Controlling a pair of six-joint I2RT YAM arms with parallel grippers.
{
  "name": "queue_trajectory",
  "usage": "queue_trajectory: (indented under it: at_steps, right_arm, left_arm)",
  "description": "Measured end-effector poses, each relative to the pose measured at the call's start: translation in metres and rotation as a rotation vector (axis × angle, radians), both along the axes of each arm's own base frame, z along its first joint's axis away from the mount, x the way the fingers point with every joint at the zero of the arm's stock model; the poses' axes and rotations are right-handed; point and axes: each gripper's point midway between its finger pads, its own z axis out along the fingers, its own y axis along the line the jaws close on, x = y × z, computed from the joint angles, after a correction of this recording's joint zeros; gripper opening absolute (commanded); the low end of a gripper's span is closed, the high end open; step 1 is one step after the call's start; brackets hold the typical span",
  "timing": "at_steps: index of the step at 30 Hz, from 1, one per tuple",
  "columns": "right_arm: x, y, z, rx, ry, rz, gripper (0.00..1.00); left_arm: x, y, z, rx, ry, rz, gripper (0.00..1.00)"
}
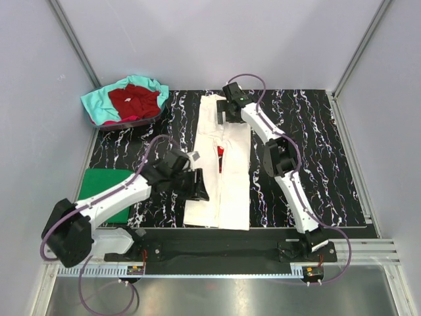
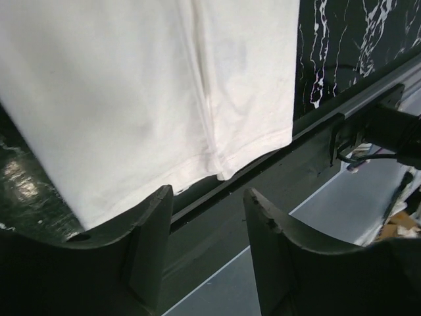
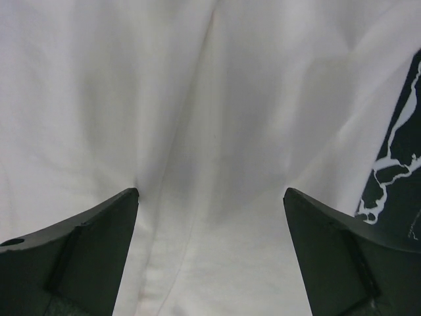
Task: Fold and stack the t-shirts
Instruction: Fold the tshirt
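A: White shirt, where?
B: Folded long; its hem lies just ahead of the left gripper, jaws apart, empty.
A: Right gripper?
B: Spread wide directly over the shirt's far end, possibly touching; hard to tell.
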Motion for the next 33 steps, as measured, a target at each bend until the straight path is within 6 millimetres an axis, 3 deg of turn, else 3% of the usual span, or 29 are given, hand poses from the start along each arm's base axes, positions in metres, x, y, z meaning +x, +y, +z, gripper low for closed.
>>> queue_trajectory:
  at_steps: [3, 6, 11, 14, 17, 23, 26, 29, 33]
  right_arm:
    - [-0.010, -0.009, 0.011, 0.000, 0.030, -0.013, 1.00]
    - [-0.030, -0.015, 0.040, 0.011, 0.052, -0.021, 0.99]
    - [-0.081, -0.018, 0.118, 0.130, 0.058, -0.004, 0.76]
    - [-0.121, -0.011, 0.144, 0.254, 0.087, 0.037, 0.54]
    - [-0.156, -0.002, 0.133, 0.359, 0.167, 0.059, 0.32]
    - [-0.200, 0.012, 0.052, 0.458, 0.430, 0.032, 0.19]
    - [-0.213, 0.017, 0.026, 0.496, 0.522, 0.010, 0.15]
    - [-0.220, 0.020, 0.016, 0.522, 0.555, -0.009, 0.15]
    - [-0.216, 0.026, 0.019, 0.562, 0.545, -0.009, 0.15]
  left_arm:
    - [-0.010, -0.022, -0.001, 0.037, -0.033, -0.076, 0.45]
    - [-0.027, -0.034, -0.015, 0.103, -0.039, -0.137, 0.38]
    - [-0.048, -0.043, -0.042, 0.227, -0.032, -0.183, 0.38]
    - [-0.055, -0.044, -0.054, 0.281, -0.024, -0.186, 0.42]
    - [-0.057, -0.046, -0.061, 0.305, -0.011, -0.173, 0.45]
    - [-0.053, -0.055, -0.063, 0.309, -0.008, -0.145, 0.45]
    - [-0.051, -0.059, -0.064, 0.307, -0.008, -0.135, 0.42]
    - [-0.051, -0.059, -0.069, 0.316, 0.000, -0.132, 0.35]
    - [-0.052, -0.058, -0.074, 0.329, 0.012, -0.128, 0.29]
